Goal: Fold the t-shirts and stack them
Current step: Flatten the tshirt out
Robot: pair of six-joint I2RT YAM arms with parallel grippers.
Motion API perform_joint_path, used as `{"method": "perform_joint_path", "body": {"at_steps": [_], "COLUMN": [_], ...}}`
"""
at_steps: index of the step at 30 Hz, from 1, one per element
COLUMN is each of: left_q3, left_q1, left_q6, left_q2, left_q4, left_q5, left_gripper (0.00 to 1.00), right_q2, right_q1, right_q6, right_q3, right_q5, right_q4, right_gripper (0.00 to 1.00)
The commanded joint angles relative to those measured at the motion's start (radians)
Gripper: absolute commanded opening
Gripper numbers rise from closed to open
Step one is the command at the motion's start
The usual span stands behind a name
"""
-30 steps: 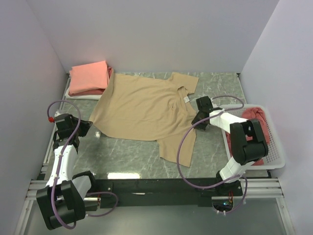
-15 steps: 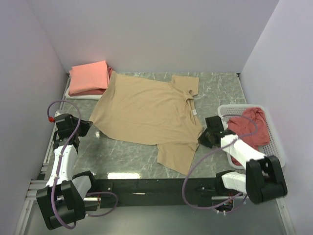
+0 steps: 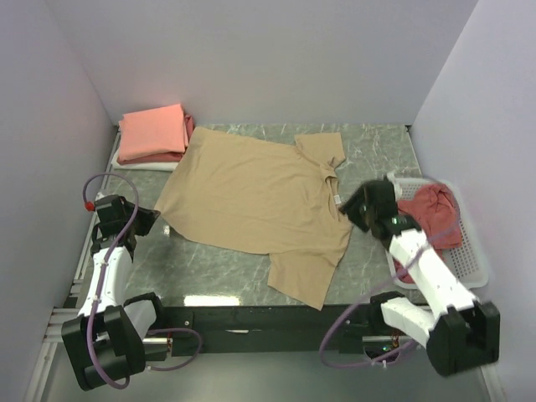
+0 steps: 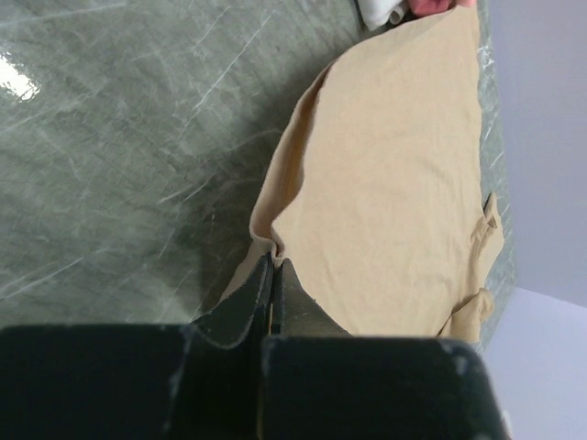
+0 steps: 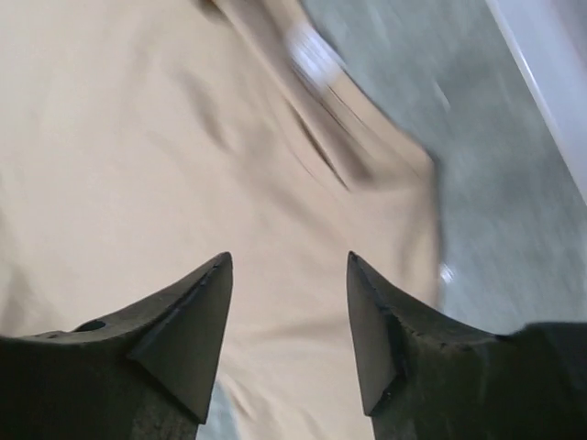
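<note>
A tan t-shirt (image 3: pixel 251 197) lies spread flat on the grey marble table, with its neck label (image 3: pixel 334 199) toward the right. My left gripper (image 3: pixel 162 224) is at its near-left corner, shut on the hem; the left wrist view shows the tips (image 4: pixel 273 262) pinching a fold of tan t-shirt (image 4: pixel 394 174). My right gripper (image 3: pixel 362 206) hovers open over the shirt's right edge. In the right wrist view, the right gripper (image 5: pixel 289 264) has only tan t-shirt (image 5: pixel 128 137) below it and nothing between its fingers. Folded salmon-pink t-shirts (image 3: pixel 152 132) are stacked at the back left.
A white slatted basket (image 3: pixel 463 261) stands at the right edge with a crumpled red t-shirt (image 3: pixel 431 213) in it. Something white (image 3: pixel 138 165) shows under the pink stack. Walls close in the left, back and right sides.
My right gripper dragged the shirt's collar side toward the near right, then let go, opened and lifted. The shirt now lies flatter. The left arm has not moved.
</note>
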Motion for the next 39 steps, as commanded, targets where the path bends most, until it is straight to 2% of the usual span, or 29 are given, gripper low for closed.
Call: {"method": "perform_joint_path", "body": {"at_steps": [1,2,5,9,11,15,25,26,29,30,33,39], "left_q3": [0.044,0.047,0.052,0.054,0.054,0.07,0.077,0.075,0.073,0.072,0.063,0.046], "left_q1": [0.005,0.004,0.004,0.004,0.004,0.004,0.004,0.005,0.005,0.004,0.005,0.004], "left_q6": [0.015,0.018,0.019,0.015,0.012,0.024,0.021,0.019,0.023,0.026,0.029,0.033], "left_q2": [0.006,0.008,0.009,0.028,0.037,0.057,0.085,0.086,0.083,0.083,0.082,0.092], "left_q4": [0.004,0.003,0.001,0.013,0.019,0.012,0.027,0.026,0.02,0.021,0.02,0.015], "left_q5": [0.012,0.014,0.02,0.044,0.055,0.058,0.069,0.069,0.063,0.064,0.061,0.073], "left_gripper": [0.01,0.01,0.01,0.01,0.01,0.01,0.01,0.01,0.01,0.01,0.01,0.01], "right_q2": [0.195,0.312,0.524,0.744,0.846,0.982,1.155,1.183,1.218,1.226,1.257,1.329], "right_q1": [-0.024,-0.03,-0.033,-0.037,-0.04,-0.04,-0.04,-0.04,-0.042,-0.048,-0.068,-0.132], "right_q6": [-0.132,-0.168,-0.222,-0.281,-0.308,-0.319,-0.341,-0.342,-0.348,-0.347,-0.342,-0.325], "right_q3": [0.267,0.318,0.51,0.76,0.828,0.984,1.127,1.142,1.189,1.205,1.257,1.434], "right_q5": [0.054,0.045,0.034,0.042,0.031,0.063,0.074,0.078,0.074,0.083,0.085,0.16], "right_q4": [0.098,0.103,0.091,0.034,0.019,-0.056,-0.113,-0.126,-0.155,-0.159,-0.198,-0.307], "right_gripper": [0.61,0.61,0.61,0.59,0.58,0.53,0.46,0.44,0.3,0.19,0.01,0.0]}}
